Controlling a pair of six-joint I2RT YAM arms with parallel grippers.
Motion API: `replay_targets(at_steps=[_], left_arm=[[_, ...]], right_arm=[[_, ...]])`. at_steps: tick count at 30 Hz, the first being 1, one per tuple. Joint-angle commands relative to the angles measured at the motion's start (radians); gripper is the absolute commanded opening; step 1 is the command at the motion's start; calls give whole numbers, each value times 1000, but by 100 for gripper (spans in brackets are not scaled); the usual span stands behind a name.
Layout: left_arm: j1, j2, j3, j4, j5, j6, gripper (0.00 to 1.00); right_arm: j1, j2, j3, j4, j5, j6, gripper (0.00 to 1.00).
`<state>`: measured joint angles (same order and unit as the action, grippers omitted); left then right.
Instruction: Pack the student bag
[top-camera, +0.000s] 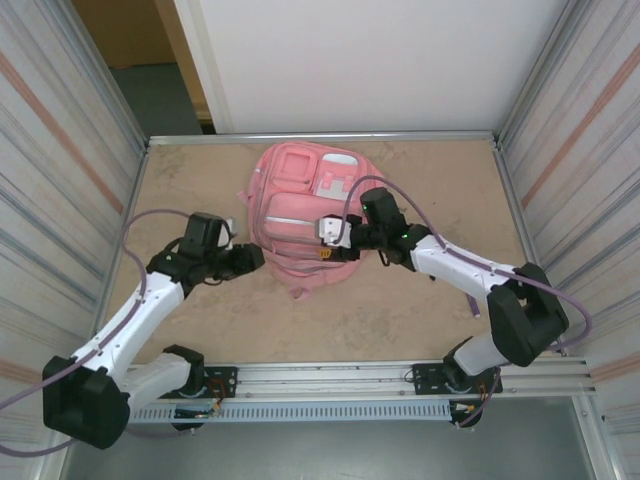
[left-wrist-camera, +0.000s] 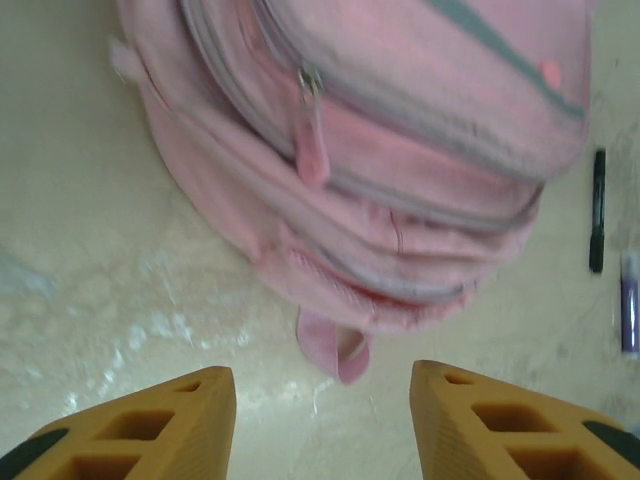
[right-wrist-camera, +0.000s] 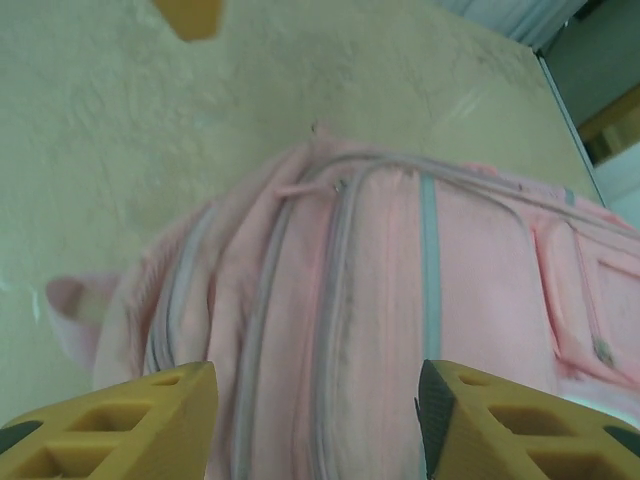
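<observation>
Both arms reach inward from the near edge, elbows out. The left gripper (top-camera: 256, 258) and right gripper (top-camera: 325, 243) face each other, jaws parted, gripping nothing.

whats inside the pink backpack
Only its pink outside shows: the backpack lies flat on the table, no pocket visibly open. Any contents are covered by fabric.

**Cloth, board, plastic**

You have the student bag (top-camera: 300, 215) in soft, matt pink cloth with smoother zip tape. Your table (top-camera: 420, 310) looks like matt, mottled board. The left gripper (left-wrist-camera: 320, 372) has fingers (left-wrist-camera: 150, 425) of dull orange plastic. The pen (left-wrist-camera: 597, 210) looks like smooth, dark plastic.
</observation>
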<state>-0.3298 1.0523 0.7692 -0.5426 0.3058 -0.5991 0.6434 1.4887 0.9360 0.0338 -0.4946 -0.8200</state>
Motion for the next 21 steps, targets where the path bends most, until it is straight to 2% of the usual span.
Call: replay_targets(at_steps=[1,7,11,12,17,21], left_arm=[[21,71,62,34,38,53,50],[23,145,104,79,39,45,52],[23,181,115,97,51,46,52],[23,189,121,91,53,48,52],[23,217,134,103,60,74,54],[23,236,140,109,52,93,58]], right_arm=[[10,88,50,73,88,99,54],[37,228,127,-12,178,63,54],[57,297,157,-20,303,52,52],[62,309,161,-16,338,43,48],[105,308,140,-6,424,-37,16],[133,260,130,-12,436,-86,5]])
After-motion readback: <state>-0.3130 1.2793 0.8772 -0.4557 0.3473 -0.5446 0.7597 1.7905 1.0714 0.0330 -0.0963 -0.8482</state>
